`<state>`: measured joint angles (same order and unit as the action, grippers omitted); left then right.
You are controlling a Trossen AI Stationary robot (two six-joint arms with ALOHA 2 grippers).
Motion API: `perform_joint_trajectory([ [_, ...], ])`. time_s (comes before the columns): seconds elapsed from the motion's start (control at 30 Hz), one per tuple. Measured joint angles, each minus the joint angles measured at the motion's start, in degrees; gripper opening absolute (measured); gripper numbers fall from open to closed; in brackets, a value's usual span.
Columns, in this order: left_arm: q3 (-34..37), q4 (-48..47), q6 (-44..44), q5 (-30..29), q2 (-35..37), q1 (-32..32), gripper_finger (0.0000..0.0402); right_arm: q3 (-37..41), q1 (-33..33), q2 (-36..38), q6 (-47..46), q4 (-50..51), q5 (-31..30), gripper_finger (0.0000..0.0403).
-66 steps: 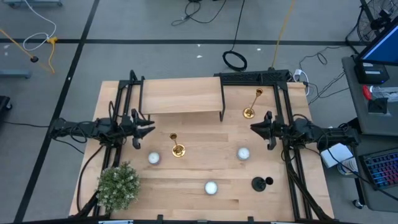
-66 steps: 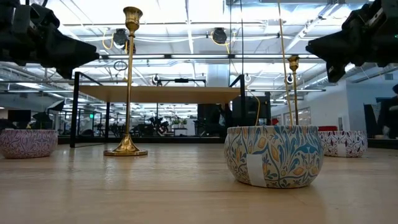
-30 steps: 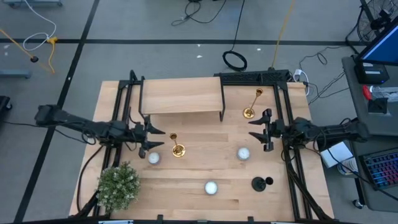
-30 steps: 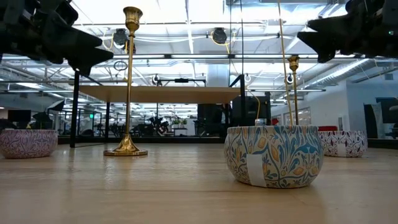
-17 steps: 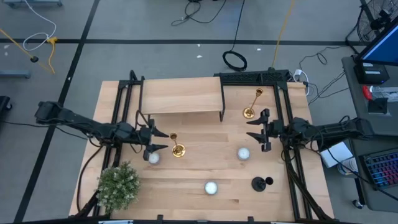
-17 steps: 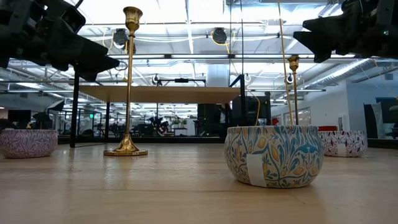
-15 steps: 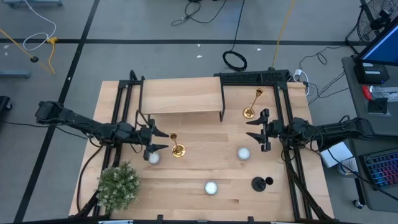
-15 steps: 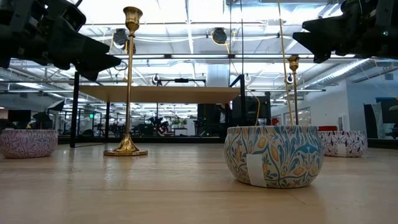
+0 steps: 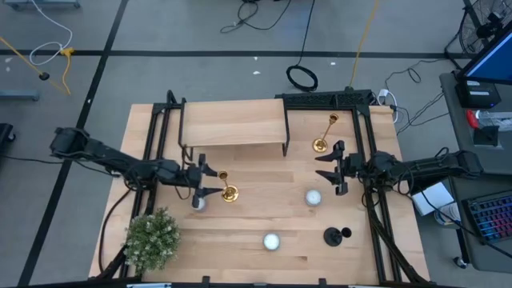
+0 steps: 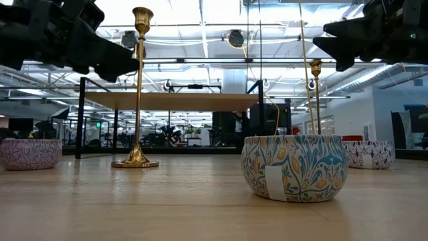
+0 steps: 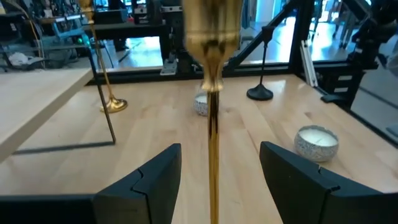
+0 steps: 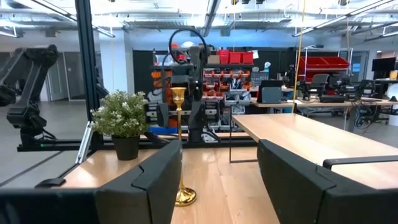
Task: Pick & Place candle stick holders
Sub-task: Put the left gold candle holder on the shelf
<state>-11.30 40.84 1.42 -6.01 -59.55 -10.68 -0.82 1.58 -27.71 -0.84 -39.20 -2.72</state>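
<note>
A tall gold candlestick (image 9: 227,186) stands on its round base at the table's middle left. My left gripper (image 9: 213,182) is open just to its left, near its top. In the left wrist view its fingers (image 11: 149,180) stand on either side of the stem (image 11: 213,124) without touching. A second gold candlestick (image 9: 323,134) stands at the far right. My right gripper (image 9: 322,168) is open and empty, just on its near side. A short black candlestick (image 9: 335,235) stands at the near right.
Three white tealights in patterned tins (image 9: 198,202) (image 9: 313,198) (image 9: 272,241) sit on the table. A bushy green plant (image 9: 152,238) stands at the near left corner. A raised wooden shelf on black legs (image 9: 232,124) spans the far middle.
My left gripper has gone toward the table's right edge, up to the nearer gold candlestick, so that its open fingers now stand on either side of the stem. The candlestick has stayed where it was.
</note>
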Motion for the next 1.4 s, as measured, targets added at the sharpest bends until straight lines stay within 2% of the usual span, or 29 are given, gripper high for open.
perform_joint_trajectory([
  [0.23,-3.32,-0.15,0.91,-1.28,-4.46,-0.02,0.0223,0.00,0.02,-1.22,0.00,0.17,0.01,0.0205],
  [0.33,-3.35,-0.43,3.28,-1.25,-5.14,-0.13,0.0203,0.01,0.02,-1.93,-0.01,0.42,0.01,0.0205],
  [0.47,-3.35,-0.37,2.97,-1.50,-5.27,-0.17,0.0140,0.00,0.02,-3.08,-1.13,0.46,0.02,0.0205],
  [0.63,-3.35,-0.17,2.51,-1.51,-5.27,-0.17,0.0037,0.01,0.02,-4.60,-1.51,0.46,0.02,0.0205],
  [0.7,-3.37,0.28,2.44,-1.75,-5.27,-0.21,0.0017,0.01,0.04,-5.02,-1.51,0.46,0.02,0.0205],
  [0.87,-3.37,4.41,-0.25,-3.42,-5.22,-1.08,0.0034,0.02,0.04,-5.78,-1.53,0.44,0.02,0.0205],
  [1.0,-3.37,6.30,-0.92,-4.28,-3.10,-2.40,0.0017,0.02,0.04,-6.01,-3.03,0.44,0.02,0.0205],
  [1.1,-3.37,6.83,-4.10,-7.72,0.63,-2.71,0.0016,0.02,0.04,-6.03,-3.23,0.42,0.02,0.0205],
  [1.23,-3.37,3.45,-4.60,-8.19,6.23,-2.90,0.0025,0.01,0.04,-6.03,-3.23,0.13,0.02,0.0205],
  [1.4,-4.44,0.10,-1.11,-10.64,12.12,-3.40,0.0017,0.02,0.04,-6.03,-3.16,0.00,-0.02,0.0205],
])
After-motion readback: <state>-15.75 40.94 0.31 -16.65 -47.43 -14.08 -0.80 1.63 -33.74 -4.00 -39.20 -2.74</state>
